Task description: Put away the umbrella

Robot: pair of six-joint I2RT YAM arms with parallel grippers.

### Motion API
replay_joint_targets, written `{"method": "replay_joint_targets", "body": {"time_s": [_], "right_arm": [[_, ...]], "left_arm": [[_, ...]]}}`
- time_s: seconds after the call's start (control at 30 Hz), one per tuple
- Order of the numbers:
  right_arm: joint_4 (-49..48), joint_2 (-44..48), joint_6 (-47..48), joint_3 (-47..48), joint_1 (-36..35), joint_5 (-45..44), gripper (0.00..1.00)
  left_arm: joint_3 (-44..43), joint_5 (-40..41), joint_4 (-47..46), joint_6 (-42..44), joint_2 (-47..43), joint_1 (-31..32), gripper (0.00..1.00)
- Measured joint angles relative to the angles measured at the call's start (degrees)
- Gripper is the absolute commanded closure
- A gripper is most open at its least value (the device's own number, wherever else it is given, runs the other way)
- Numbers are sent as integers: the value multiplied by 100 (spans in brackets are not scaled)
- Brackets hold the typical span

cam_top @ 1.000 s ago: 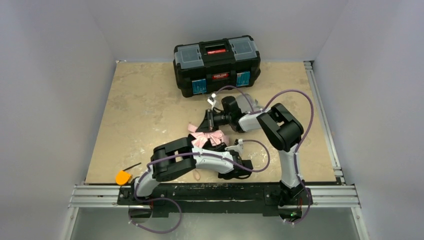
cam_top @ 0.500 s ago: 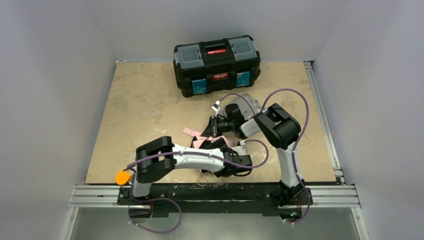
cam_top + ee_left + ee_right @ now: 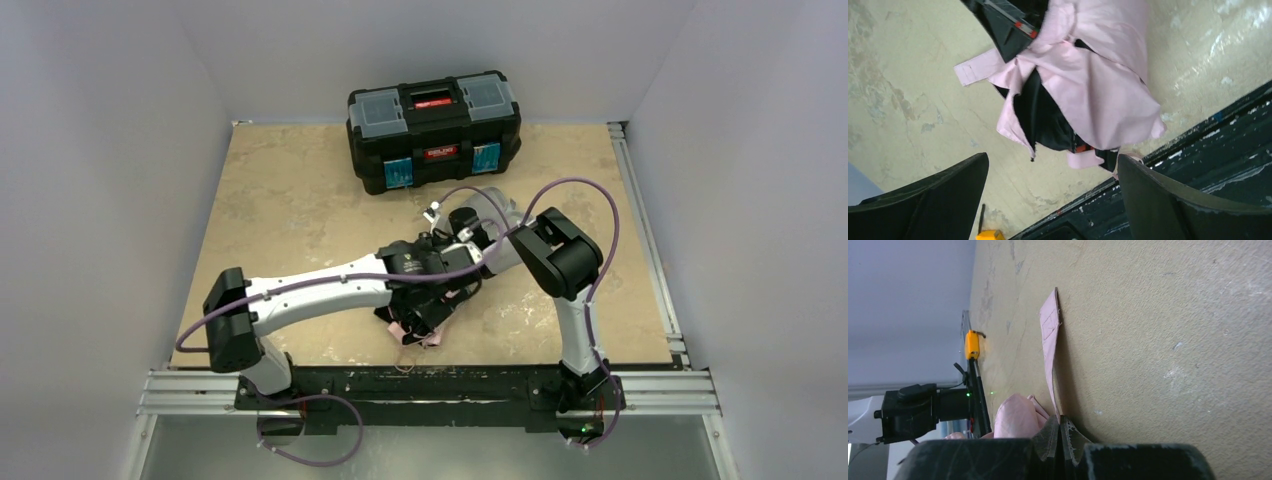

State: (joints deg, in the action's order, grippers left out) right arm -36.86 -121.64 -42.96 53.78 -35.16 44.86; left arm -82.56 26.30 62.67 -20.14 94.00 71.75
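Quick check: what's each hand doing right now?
Left hand: open, holding nothing, over the umbrella.
Right hand: closed, pinching the umbrella's pink strap.

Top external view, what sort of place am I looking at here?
Probably a robotics lab test cell: left arm and right arm bolted to a rail, a tan table boxed in by plain white walls, plus a black toolbox.

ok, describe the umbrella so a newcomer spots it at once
Find the black plastic toolbox at the far edge of the tan table, then come back to the near edge. The pale pink fabric compact umbrella lies crumpled just short of it. It alone is soft and pink.
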Motion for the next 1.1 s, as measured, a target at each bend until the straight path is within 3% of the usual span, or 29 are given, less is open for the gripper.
{"method": "replay_joint_targets", "body": {"time_s": [0.27, 0.6, 0.67, 0.8, 0.87, 1.1], "right_arm": [[39, 22, 44, 0, -9, -33, 100], [94, 44, 90, 2, -9, -33, 100], [144, 61, 118, 7, -9, -39, 100], [286, 70, 142, 66, -9, -33, 100], [409, 101, 166, 105, -9, -35, 100], [1405, 426, 334, 275, -9, -85, 100]], "left_arm": [[1012, -1104, -938, 286, -573, -1163, 0], [1982, -2297, -2330, 273, 393, -1281, 3], [2114, -2352, -2544, 234, 450, -1279, 18], [2140, -2208, -2656, 138, 531, -1198, 76], [2114, -1976, -2640, 122, 577, -1078, 100], [1880, -1067, -2393, -33, 754, -549, 100]]}}
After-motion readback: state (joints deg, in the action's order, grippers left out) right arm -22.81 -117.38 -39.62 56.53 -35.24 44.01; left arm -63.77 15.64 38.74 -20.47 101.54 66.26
